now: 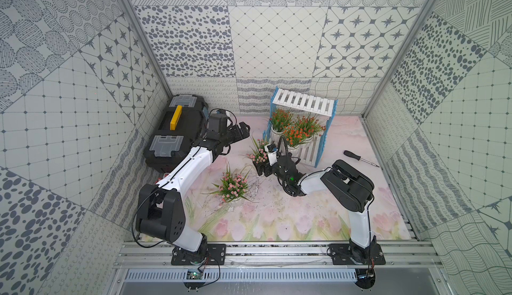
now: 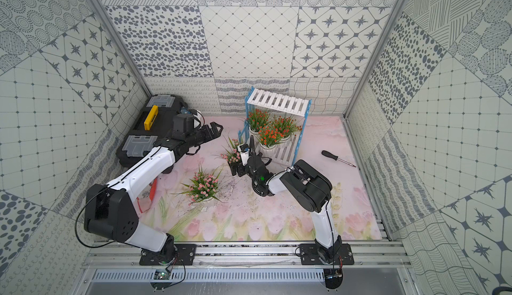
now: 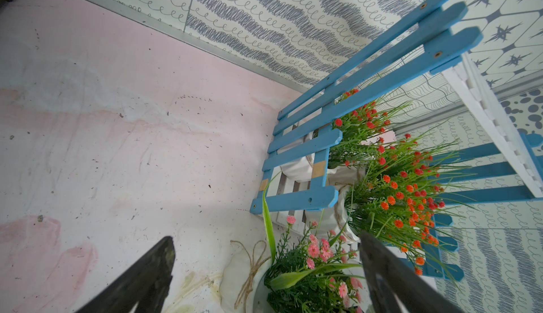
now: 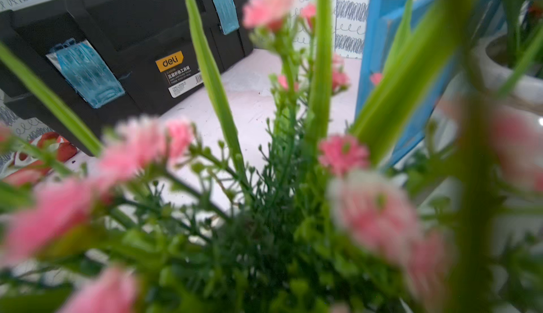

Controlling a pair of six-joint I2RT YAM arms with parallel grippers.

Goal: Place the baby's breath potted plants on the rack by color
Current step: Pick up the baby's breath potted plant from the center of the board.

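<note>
The rack (image 1: 303, 102) stands at the back, its top shelf bare. Three orange-red baby's breath potted plants (image 1: 295, 137) crowd its lower shelf, seen in both top views and in the left wrist view (image 3: 405, 197). One pink plant (image 1: 259, 153) stands on the mat just in front of the rack. My right gripper (image 1: 262, 169) is low at its base with the jaws spread wide. Its pot is hidden there, and pink blooms (image 4: 343, 153) fill the right wrist view. A second pink plant (image 1: 232, 187) stands alone mid-mat. My left gripper (image 1: 241, 131) hovers open and empty, left of the rack.
A black toolbox with a yellow handle (image 1: 177, 130) sits at the back left, under my left arm. A screwdriver (image 1: 360, 158) lies on the mat right of the rack. A red-and-white item (image 2: 146, 196) lies partly under the left arm.
</note>
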